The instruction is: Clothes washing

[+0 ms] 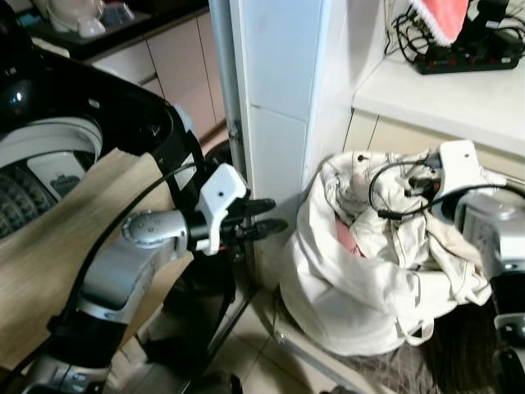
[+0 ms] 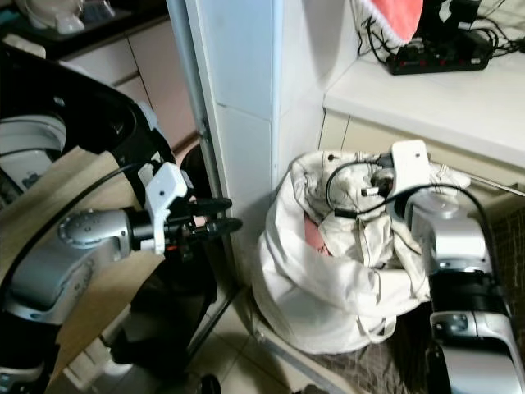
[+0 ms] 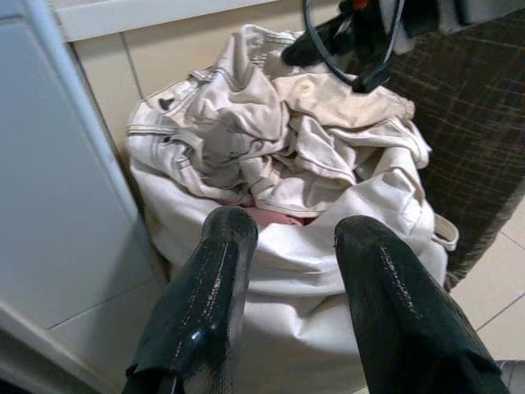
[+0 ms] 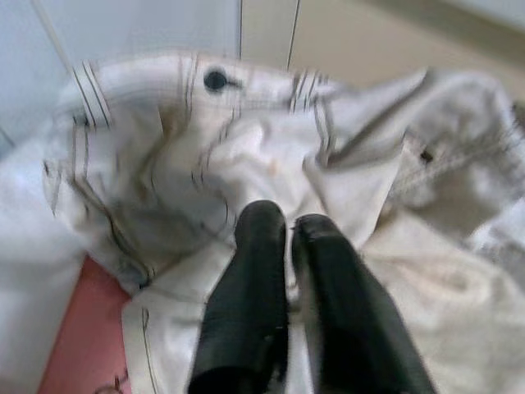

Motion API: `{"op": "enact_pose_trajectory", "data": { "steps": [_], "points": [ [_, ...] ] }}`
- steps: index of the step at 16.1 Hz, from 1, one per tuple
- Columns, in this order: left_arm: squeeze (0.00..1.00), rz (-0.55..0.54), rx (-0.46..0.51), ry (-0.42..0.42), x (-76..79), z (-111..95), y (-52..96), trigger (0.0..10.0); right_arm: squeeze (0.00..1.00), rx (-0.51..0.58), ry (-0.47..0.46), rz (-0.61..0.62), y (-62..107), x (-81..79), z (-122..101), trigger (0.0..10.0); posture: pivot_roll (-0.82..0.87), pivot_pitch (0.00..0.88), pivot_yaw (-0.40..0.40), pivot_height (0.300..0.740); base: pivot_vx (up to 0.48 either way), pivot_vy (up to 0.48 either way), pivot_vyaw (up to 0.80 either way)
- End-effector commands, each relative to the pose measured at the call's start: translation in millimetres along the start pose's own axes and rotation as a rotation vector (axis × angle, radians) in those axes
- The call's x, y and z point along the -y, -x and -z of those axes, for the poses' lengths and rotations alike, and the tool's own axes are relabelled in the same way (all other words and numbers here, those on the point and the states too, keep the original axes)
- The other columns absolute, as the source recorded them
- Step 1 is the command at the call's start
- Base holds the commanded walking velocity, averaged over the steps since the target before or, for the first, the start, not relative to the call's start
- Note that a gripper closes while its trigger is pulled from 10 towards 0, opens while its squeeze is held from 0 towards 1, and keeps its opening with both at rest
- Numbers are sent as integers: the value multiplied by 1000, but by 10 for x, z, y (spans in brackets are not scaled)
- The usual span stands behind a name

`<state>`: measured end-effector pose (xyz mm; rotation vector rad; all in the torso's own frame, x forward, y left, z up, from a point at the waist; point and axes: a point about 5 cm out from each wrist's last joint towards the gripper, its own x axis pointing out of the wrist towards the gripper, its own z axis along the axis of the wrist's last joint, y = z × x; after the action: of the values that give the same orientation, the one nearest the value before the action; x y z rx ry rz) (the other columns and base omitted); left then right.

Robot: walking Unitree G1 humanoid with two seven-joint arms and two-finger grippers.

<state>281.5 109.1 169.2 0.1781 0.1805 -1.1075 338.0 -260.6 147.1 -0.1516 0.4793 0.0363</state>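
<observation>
The white laundry bag is sitting at lower centre, stuffed with cream clothes. The right gripper is hovering just above the clothes, fingers nearly together. The left gripper is hovering beside the white pillar, fingers spread apart.

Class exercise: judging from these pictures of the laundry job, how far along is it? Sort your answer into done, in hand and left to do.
Done: nothing visibly. The white laundry bag is full of pale clothes.
In hand: the right gripper, fingers nearly together, is just above the pale clothes, holding nothing; the left gripper hovers open beside the bag.
Left: lifting the clothes out and loading the washing machine.
</observation>
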Motion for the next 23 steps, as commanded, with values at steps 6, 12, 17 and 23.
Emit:
{"op": "enact_pose_trajectory", "data": {
  "steps": [6,12,17,23],
  "points": [
    [0,16,-17,-35,6,-44,-7,10000,1000,-93,-7,72,-233,31,284,10000,-72,26,97,740,0,0,0],
    [0,23,-45,-29,17,-22,71,10000,1000,-123,8,92,-323,57,441,10000,-45,55,99,740,0,0,0],
    [0,22,-54,-24,29,-18,86,10000,1000,-123,7,121,-351,46,472,10000,-42,59,97,740,0,0,0],
    [0,31,-59,-35,43,-26,73,10000,0,-203,4,129,-333,10,766,10000,-28,58,97,740,0,0,0]
  ]
}}
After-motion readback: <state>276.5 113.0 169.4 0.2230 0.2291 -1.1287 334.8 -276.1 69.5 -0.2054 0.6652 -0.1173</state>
